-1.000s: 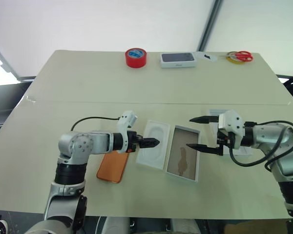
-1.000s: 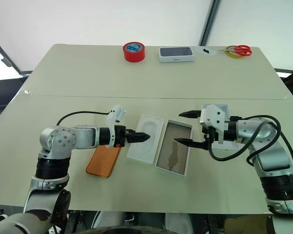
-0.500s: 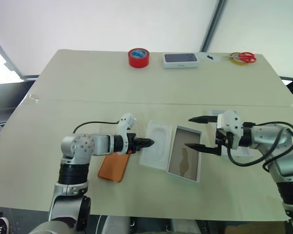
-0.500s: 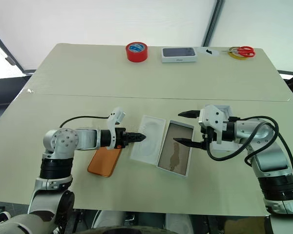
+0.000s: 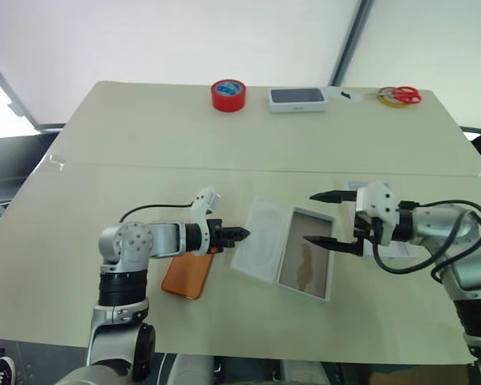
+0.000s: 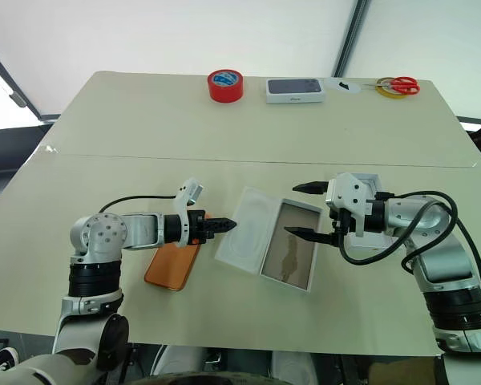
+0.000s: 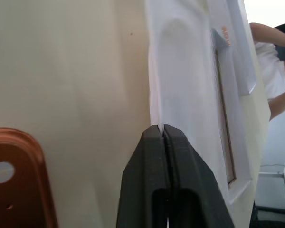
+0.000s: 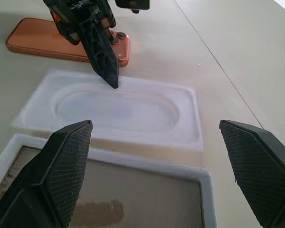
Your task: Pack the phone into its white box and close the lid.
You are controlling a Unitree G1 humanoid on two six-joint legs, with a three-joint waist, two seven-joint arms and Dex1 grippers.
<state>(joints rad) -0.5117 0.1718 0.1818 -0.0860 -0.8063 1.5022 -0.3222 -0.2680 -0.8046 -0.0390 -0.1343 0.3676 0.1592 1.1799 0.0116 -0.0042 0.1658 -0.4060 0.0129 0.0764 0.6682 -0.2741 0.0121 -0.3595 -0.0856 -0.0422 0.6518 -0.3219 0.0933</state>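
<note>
The white box point(image 5: 306, 265), a shallow tray with a brown floor, lies near the front of the table point(image 5: 224, 152) and serves as the landmark; its moulded insert point(image 5: 260, 249), white with an oval recess, leans tilted against the box's left wall, one long edge raised off the table. The left gripper point(image 5: 242, 234) is pinched tight on that raised left edge of the insert, its two black fingers pressed together around the thin rim as the left wrist view shows. The phone point(image 5: 187, 274), orange and back up, lies flat on the table left of the insert, partly under the left forearm, apart from the box. The right gripper point(image 5: 325, 218) hovers over the box's right side, jaws spread wide and holding nothing. The lid point(image 6: 367, 210) sits just right of the box, mostly hidden behind the right wrist. Well beyond the box, along the far edge, stand a red tape roll point(image 5: 228, 95), a closed white box printed with a dark phone point(image 5: 297, 99) and red-handled scissors point(image 5: 399, 96).
</note>
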